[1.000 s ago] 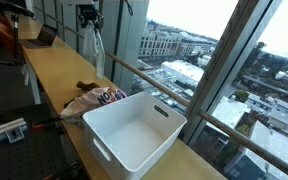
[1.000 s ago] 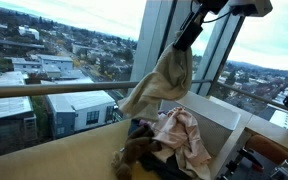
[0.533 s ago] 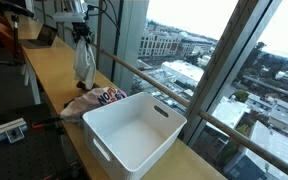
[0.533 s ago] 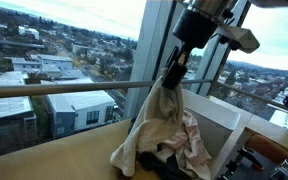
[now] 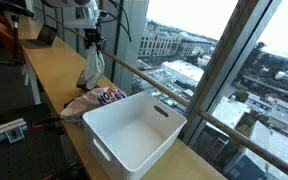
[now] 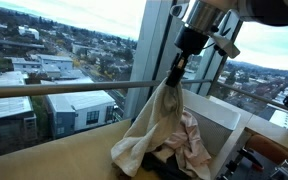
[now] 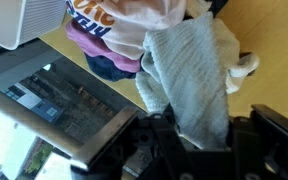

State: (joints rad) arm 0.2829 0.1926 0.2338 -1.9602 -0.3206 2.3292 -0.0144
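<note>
In an exterior view, the gripper is seen in the upper left of the frame, clenched on the top of a limp grey-beige cloth. The cloth hangs straight down over a long wooden counter, with its hem just above or touching a heap of mixed-colour clothes beside a white rectangular plastic bin. Only a small pinch of fabric appears to be held, so the cloth could slip free if it were swung or jerked. In an exterior view, the gripper is shown at upper centre with the cloth draped down to the heap, where a trailing hem could snag and drag other garments along the counter. In the wrist view, the cloth is seen bunched between the closed jaws at lower centre, with the heap at the upper middle. The arm is held high, the wrist is pointed straight down, and the last links are brought in from the top of both exterior views.
</note>
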